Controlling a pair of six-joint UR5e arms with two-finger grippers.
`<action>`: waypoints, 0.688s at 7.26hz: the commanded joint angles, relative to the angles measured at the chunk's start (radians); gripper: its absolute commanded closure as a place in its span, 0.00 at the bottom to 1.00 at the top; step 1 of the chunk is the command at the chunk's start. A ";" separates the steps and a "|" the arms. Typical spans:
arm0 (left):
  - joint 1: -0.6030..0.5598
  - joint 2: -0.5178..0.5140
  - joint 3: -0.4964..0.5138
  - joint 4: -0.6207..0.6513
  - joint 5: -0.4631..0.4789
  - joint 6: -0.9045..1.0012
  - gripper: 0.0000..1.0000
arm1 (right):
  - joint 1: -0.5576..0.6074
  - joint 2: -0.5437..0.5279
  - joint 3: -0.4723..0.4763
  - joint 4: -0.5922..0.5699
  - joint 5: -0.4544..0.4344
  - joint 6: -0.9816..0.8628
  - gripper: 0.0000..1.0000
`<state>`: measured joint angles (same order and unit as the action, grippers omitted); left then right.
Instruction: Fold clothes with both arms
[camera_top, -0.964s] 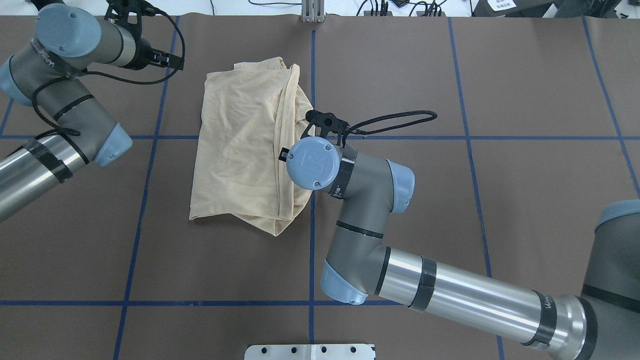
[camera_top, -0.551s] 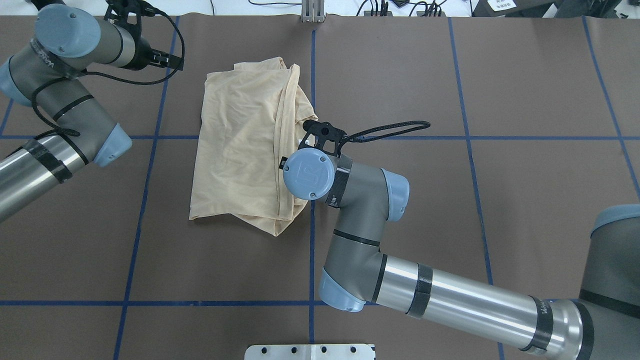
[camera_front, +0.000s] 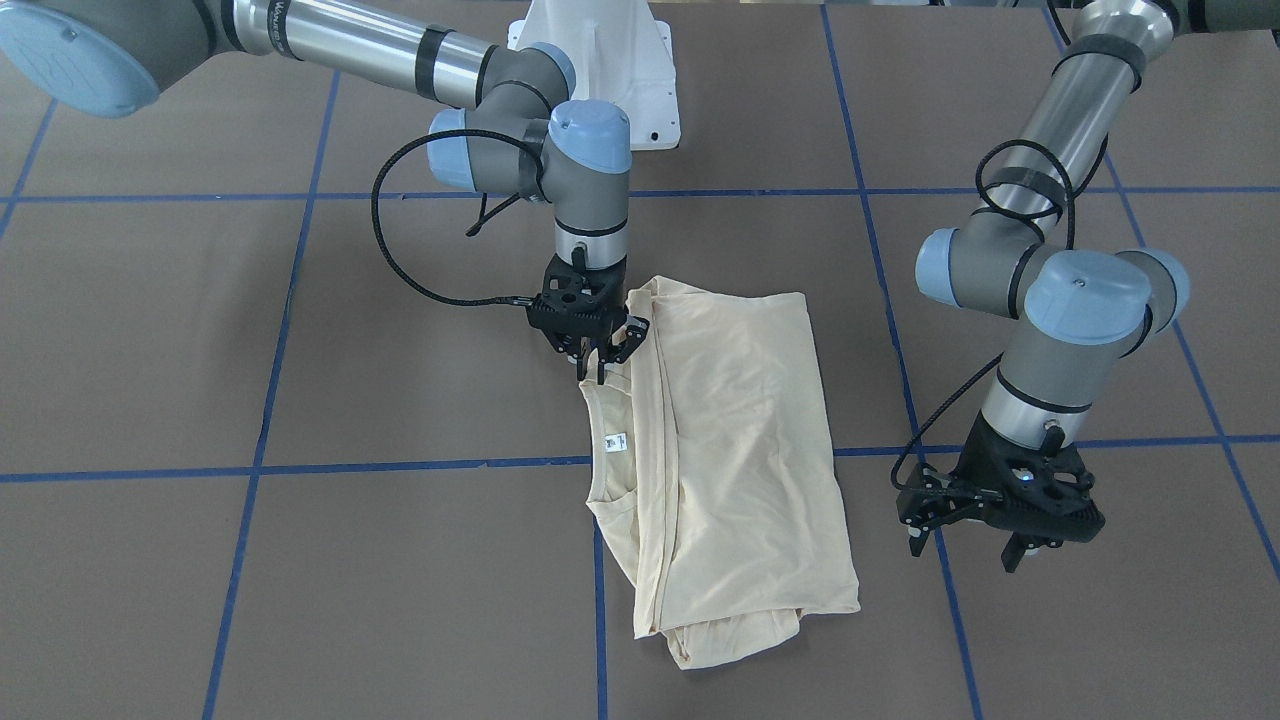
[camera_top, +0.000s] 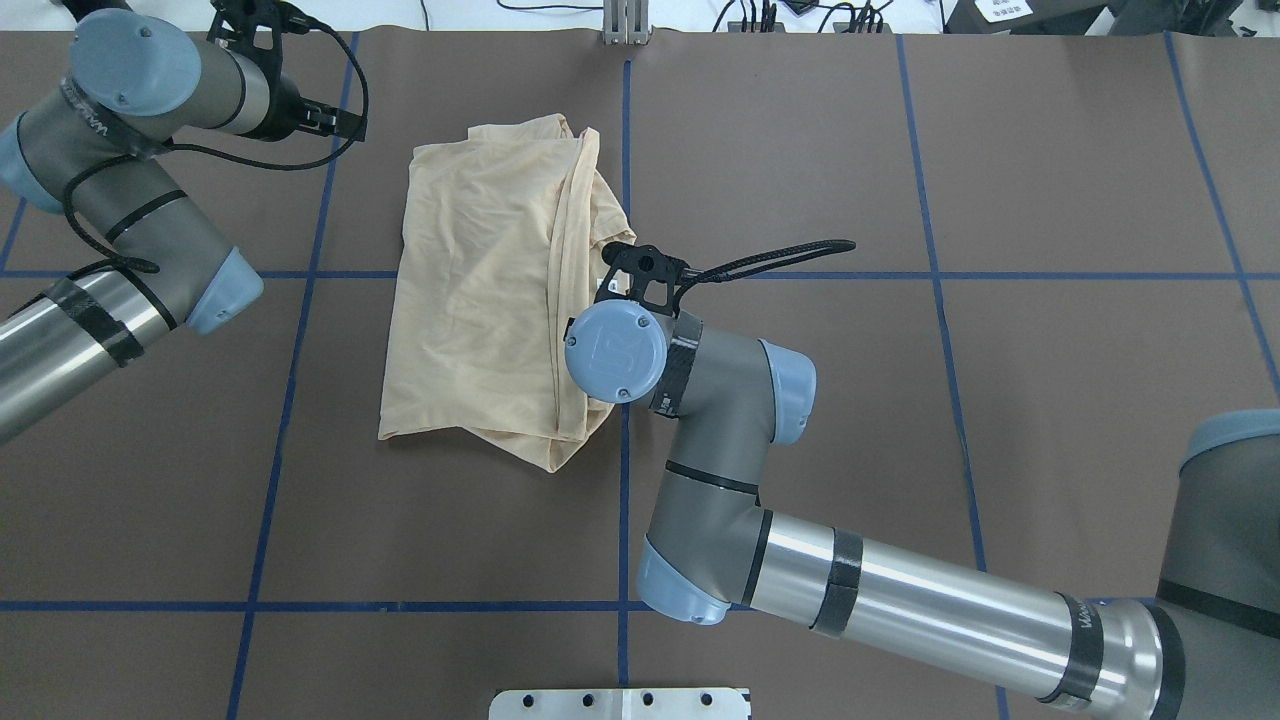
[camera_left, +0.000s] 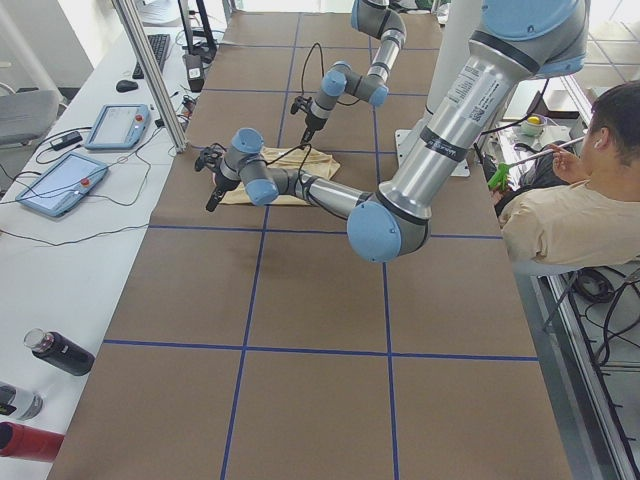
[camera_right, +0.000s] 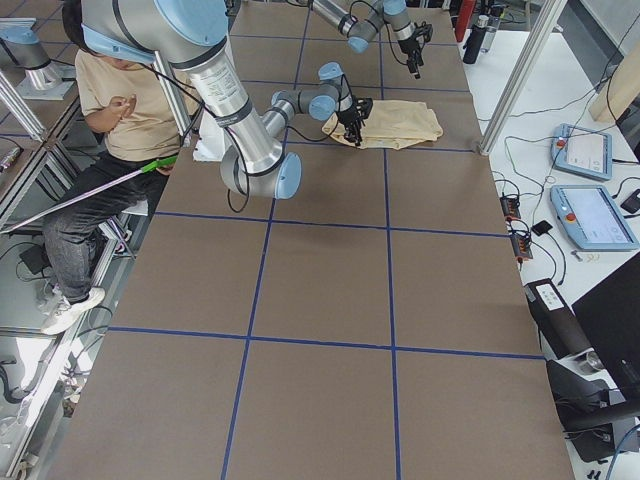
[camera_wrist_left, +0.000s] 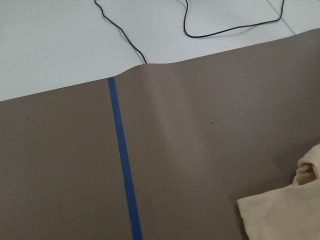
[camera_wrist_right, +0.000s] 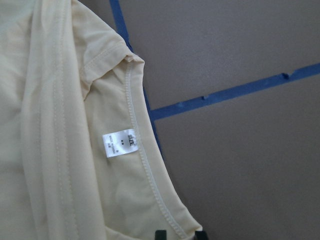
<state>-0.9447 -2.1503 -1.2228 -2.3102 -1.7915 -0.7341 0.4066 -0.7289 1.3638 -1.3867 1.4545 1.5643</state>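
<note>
Plainly a robotics lab. The long table (camera_top: 1050, 150) wears a brown sheet gridded in blue tape (camera_top: 1050, 275). The left arm (camera_top: 120, 215) and right arm (camera_top: 900, 590) reach over it, and a white pedestal (camera_front: 600, 60) stands at its edge. Along the table's opposite edge, teach pendants (camera_left: 122, 126) and loose cables (camera_wrist_left: 185, 20) lie on a white bench (camera_left: 40, 290). A person (camera_left: 560, 225) sits off the table's pedestal side.

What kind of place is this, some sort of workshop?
Most likely a robotics research lab. A left arm and a right arm reach over a table gridded with blue tape, where a shirt lies. Touch-screen controllers sit on a side bench.
</note>
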 joint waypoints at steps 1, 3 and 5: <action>0.001 0.001 -0.001 0.000 0.000 -0.001 0.00 | 0.001 -0.004 0.001 0.000 0.001 -0.004 1.00; 0.000 0.001 -0.001 0.000 0.000 -0.002 0.00 | 0.001 -0.083 0.112 0.002 0.014 -0.038 1.00; 0.000 0.003 -0.009 0.000 0.000 -0.002 0.00 | -0.021 -0.315 0.388 -0.003 0.017 -0.040 1.00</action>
<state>-0.9440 -2.1487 -1.2267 -2.3102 -1.7917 -0.7362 0.4024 -0.9063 1.5925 -1.3869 1.4701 1.5282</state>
